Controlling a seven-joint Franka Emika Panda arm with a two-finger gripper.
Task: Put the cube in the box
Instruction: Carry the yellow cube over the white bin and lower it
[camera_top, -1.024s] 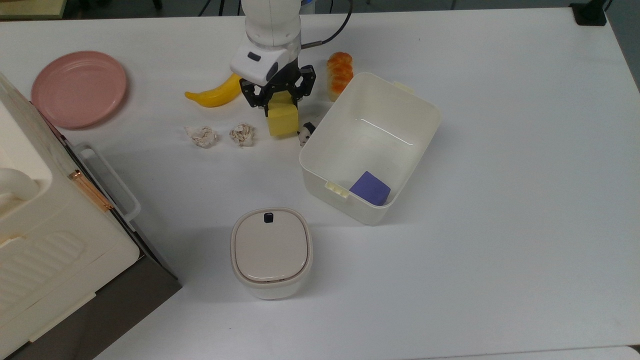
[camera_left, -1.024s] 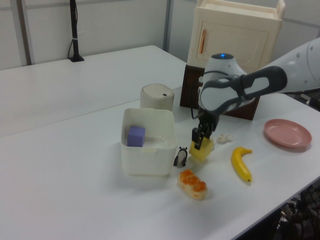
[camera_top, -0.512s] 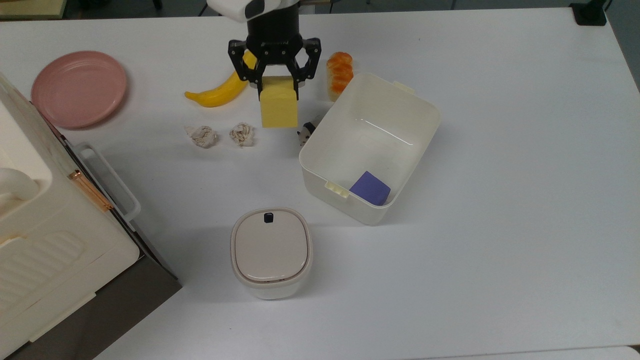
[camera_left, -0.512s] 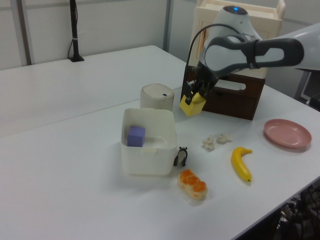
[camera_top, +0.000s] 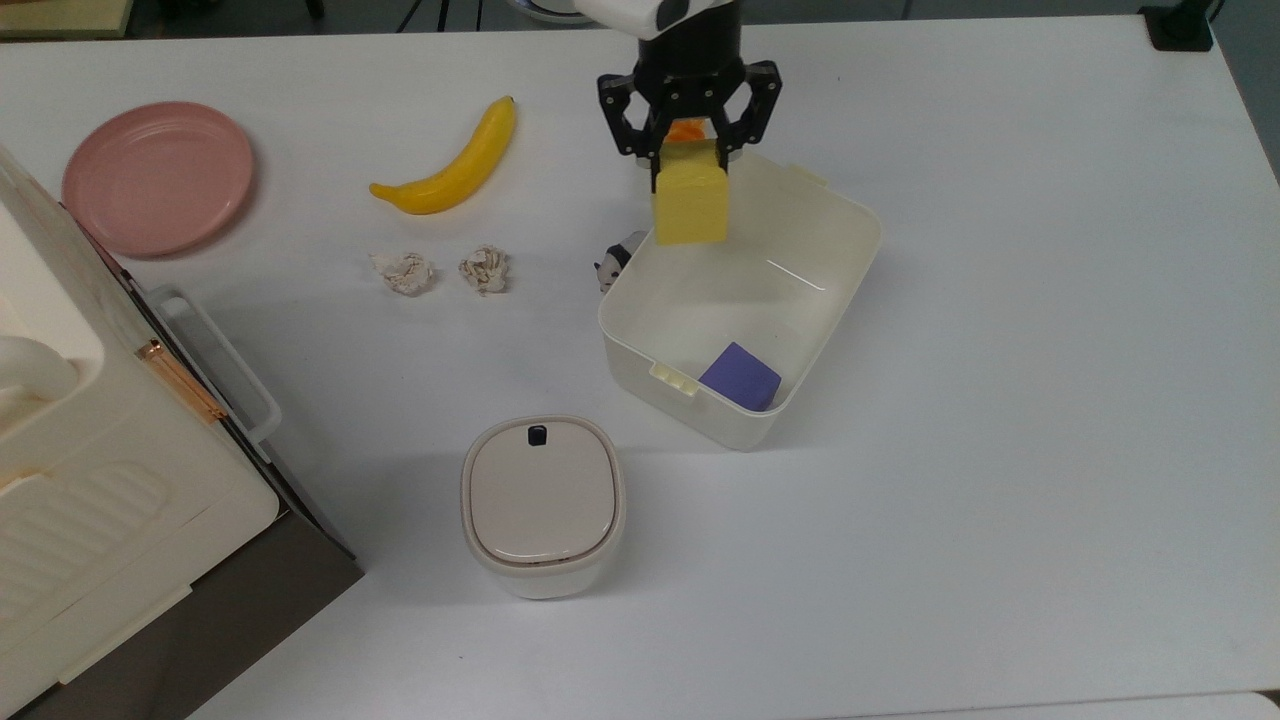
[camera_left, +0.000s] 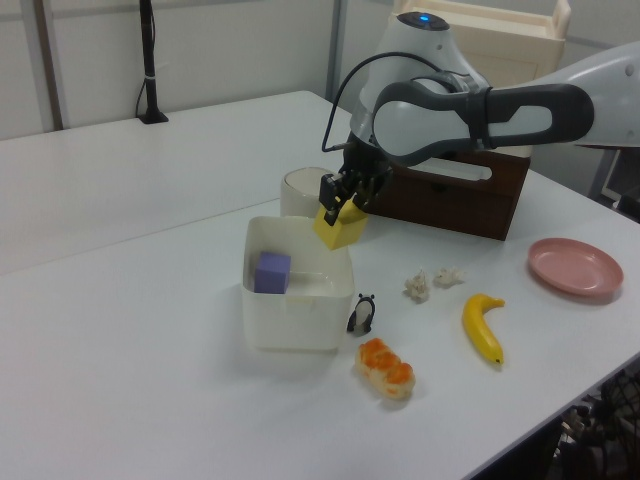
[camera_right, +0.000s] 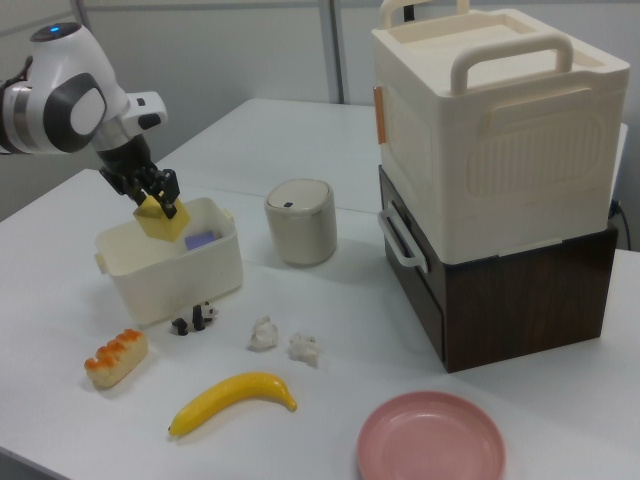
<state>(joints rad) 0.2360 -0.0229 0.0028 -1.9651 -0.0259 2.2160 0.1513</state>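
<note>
In the upper middle of the top view the tool is clamped on the top of the yellow cube, which hangs in the air over the upper left corner of the box; in the left view the cube sits above the box's far rim, clear of it, and in the right view it is at the left of the frame over the box. The height looks chosen to carry the cube over the wall instead of knocking it, and the grip from above leaves the cube's underside free to go straight down. The box stands open on the white surface, with a purple cube already lying in its lower corner in the top view, well apart from where the yellow one hangs, so the bare floor below seems free for a drop. A small panda figure stands just beside the box's left wall, and a bread roll lies near the box; both are outside the box and should not block the descent. Further left in the top view lie a banana, two crumpled paper balls and a pink plate, while a lidded round bin stands below the box, all well apart from the path.
</note>
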